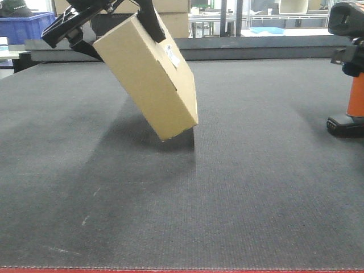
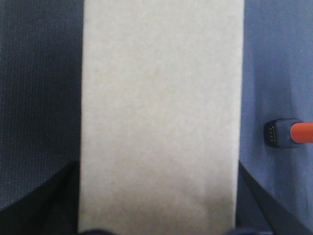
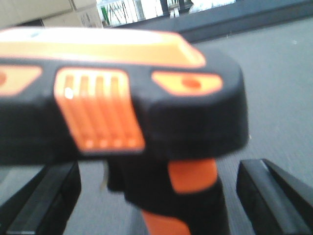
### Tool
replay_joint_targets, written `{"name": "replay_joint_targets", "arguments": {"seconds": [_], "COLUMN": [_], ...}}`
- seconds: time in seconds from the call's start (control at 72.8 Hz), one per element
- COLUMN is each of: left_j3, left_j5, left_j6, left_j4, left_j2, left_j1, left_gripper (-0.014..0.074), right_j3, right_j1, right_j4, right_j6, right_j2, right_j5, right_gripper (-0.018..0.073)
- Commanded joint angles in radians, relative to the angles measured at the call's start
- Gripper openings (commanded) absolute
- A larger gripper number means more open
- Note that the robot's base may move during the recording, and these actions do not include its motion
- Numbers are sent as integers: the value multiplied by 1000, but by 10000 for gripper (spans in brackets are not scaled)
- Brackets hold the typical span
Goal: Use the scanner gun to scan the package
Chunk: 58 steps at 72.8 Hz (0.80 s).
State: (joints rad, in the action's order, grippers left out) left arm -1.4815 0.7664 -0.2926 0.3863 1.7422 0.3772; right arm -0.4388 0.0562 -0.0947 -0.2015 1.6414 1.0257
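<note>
The package, a brown cardboard box (image 1: 149, 71), hangs tilted with its low corner at or just above the mat. My left gripper (image 1: 118, 33) is shut on its upper end. In the left wrist view the box (image 2: 161, 107) fills the middle, with a dark finger (image 2: 58, 200) on each side of it. The orange and black scanner gun (image 1: 348, 74) stands upright at the right edge. In the right wrist view its head (image 3: 117, 98) is very close and blurred. My right gripper (image 3: 159, 205) is open, its fingers (image 3: 41, 196) on either side of the orange handle, apart from it.
A dark grey mat (image 1: 227, 199) covers the table. A raised ledge (image 1: 256, 48) runs along its far edge, with a blue crate (image 1: 25, 25) and cartons behind it. The scanner's base (image 2: 286, 133) shows to the right of the box in the left wrist view.
</note>
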Motion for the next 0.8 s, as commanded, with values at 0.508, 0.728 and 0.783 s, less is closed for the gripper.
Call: {"name": "replay_joint_targets", "arguments": {"seconds": [0.508, 0.728, 0.783], "left_j3": [-7, -7, -7], "left_j5": [-5, -3, -3], "left_j6": [-6, -6, -6], "left_j4": [4, 4, 4], "left_j2": [-11, -11, -11], "left_j1": [5, 5, 5], "left_gripper": [-111, -111, -111], "right_j3": [-15, -15, -15], "right_j1": [0, 0, 0], "right_j4": [-36, -36, -36], "right_j6": [-1, -1, -1], "right_j2": [11, 11, 11], "right_j5": [64, 64, 68], "right_gripper": [528, 137, 4]}}
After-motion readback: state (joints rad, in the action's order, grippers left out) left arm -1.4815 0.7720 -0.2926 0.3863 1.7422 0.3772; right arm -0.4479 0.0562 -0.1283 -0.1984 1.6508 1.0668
